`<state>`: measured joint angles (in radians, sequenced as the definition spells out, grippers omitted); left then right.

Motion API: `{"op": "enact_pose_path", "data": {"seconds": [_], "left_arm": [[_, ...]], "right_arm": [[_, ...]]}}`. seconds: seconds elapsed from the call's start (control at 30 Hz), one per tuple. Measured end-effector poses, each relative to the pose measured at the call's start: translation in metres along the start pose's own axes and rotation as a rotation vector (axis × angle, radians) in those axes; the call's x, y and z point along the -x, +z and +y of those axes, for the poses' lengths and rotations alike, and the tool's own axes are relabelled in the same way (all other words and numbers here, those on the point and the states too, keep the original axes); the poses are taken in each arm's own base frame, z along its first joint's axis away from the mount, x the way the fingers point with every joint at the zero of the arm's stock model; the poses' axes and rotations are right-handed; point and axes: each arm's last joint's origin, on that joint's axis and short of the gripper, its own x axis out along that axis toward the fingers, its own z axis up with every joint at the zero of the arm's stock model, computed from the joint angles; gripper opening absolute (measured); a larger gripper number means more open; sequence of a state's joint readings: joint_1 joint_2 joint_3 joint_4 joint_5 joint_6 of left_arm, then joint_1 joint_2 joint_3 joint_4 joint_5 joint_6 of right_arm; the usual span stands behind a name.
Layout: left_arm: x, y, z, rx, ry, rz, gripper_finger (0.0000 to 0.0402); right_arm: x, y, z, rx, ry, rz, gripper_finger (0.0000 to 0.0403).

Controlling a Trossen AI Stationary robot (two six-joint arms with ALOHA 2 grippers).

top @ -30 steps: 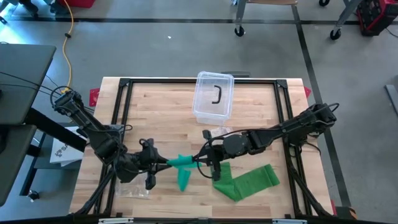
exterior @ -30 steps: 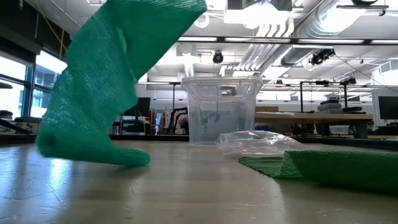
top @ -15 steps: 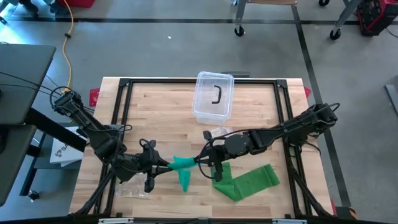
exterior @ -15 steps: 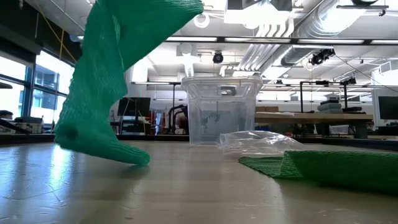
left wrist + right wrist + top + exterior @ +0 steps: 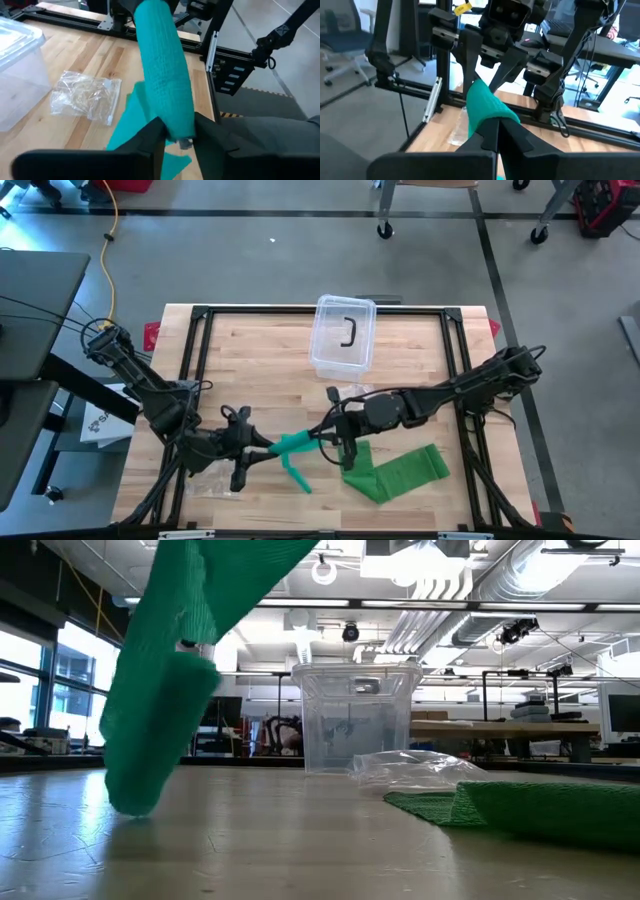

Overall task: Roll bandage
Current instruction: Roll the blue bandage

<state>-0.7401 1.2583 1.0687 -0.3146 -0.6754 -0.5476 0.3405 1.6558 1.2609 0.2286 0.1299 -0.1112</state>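
Two grippers hold bandage [image 5: 295, 444] roll by its two ends

I'm looking into a robotics lab or workshop. Exposed ducts [image 5: 470, 625] and pipes are running under the open ceiling, workbenches [image 5: 500, 730] with equipment are standing in the background, and a grey concrete floor [image 5: 250, 260] marked with dark tape lines is surrounding the wooden table [image 5: 260, 370], with a yellow cable [image 5: 108, 250] trailing across it and castered stands nearby.
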Motion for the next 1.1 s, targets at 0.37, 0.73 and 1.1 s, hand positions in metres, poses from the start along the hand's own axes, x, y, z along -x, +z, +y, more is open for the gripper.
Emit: {"op": "enact_pose_path", "data": {"seconds": [0.37, 0.73, 1.1], "left_arm": [[0.015, 0.007, 0.010, -0.034, 0.038, -0.019, 0.0187], [0.036, 0.005, 0.027, -0.090, 0.109, 0.000, 0.0186], [-0.002, -0.043, -0.002, -0.209, 0.235, -0.209, 0.0186]], "right_arm": [[0.003, -0.042, 0.002, -0.134, -0.033, -0.079, 0.0000], [0.019, -0.074, 0.001, -0.220, -0.090, -0.234, 0.0000], [0.035, -0.072, 0.008, -0.205, -0.068, -0.298, 0.0000]]}}
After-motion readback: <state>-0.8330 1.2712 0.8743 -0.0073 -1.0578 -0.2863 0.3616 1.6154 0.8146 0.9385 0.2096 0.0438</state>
